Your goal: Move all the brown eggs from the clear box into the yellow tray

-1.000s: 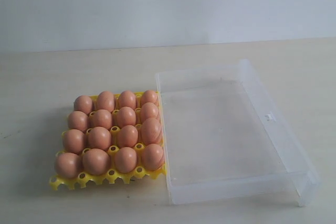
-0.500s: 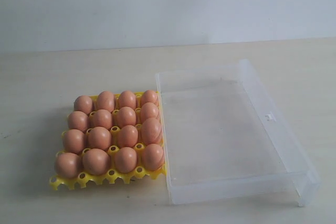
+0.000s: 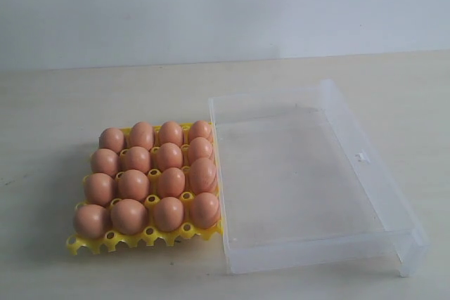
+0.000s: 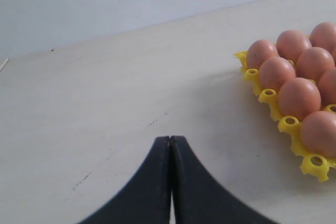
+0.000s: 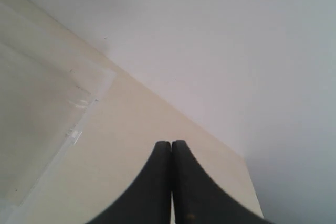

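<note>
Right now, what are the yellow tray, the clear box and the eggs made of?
The yellow tray looks like moulded plastic: bright even colour, slight shine, neat round holes. The clear box looks like hard see-through plastic; the table shows through it. The eggs are smooth, matte orange-brown and all alike; real shell or plastic, I cannot tell.

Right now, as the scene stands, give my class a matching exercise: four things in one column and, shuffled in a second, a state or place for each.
Column one
1. brown eggs
2. clear box
3. yellow tray
4. left gripper

Column two
A. shut, holding nothing
B. transparent, no eggs inside
C. sixteen, one per cup
D. left of the clear box in the exterior view, every cup full

Pairs: 1-C, 2-B, 3-D, 4-A
</note>
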Motion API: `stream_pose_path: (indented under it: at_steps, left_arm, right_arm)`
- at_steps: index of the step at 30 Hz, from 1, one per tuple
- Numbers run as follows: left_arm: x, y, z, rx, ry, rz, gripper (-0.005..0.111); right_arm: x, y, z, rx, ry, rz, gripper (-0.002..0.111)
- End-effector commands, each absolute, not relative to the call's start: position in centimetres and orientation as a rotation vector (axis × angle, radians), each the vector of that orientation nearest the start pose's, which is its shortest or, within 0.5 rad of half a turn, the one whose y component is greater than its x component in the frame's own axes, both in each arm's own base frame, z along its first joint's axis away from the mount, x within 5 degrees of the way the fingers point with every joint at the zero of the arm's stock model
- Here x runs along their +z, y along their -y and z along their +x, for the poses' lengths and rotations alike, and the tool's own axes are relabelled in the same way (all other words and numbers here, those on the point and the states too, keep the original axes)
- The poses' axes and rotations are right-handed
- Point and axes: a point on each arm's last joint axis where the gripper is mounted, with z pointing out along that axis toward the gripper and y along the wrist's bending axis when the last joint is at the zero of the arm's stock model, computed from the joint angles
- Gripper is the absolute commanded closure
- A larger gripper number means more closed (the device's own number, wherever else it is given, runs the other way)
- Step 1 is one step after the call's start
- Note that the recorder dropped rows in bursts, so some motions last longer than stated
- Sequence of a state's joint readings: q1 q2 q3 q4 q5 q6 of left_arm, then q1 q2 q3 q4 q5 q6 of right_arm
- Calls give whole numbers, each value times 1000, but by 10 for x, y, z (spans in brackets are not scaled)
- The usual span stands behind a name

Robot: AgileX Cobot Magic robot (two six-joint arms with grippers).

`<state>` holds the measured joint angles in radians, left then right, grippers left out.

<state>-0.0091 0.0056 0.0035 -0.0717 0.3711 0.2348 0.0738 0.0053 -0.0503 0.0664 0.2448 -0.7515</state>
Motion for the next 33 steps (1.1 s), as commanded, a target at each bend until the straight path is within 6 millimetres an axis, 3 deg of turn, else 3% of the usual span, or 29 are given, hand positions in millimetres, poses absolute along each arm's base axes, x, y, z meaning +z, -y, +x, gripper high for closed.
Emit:
stream_pose_path:
  at_steps: [1,19,25,29,33]
  left_arm:
    - [181,3,53,85,-1838,181,107]
    - [181,3,53,85,-1838,181,107]
    - [181,3,53,85,-1838,181,107]
    - [181,3,53,85,-1838,181,107]
    - [181,3,53,85,-1838,181,107]
  right_arm:
    - [207,-5,53,-442,-1575,-633,108]
    - [207,-5,53,-445,-1571,-633,108]
    - [195,-6,55,-411,-1604,-620,108]
    - [196,-7,55,-89,-1670,-267,108]
    - [195,-6,56,83,-1688,-56,108]
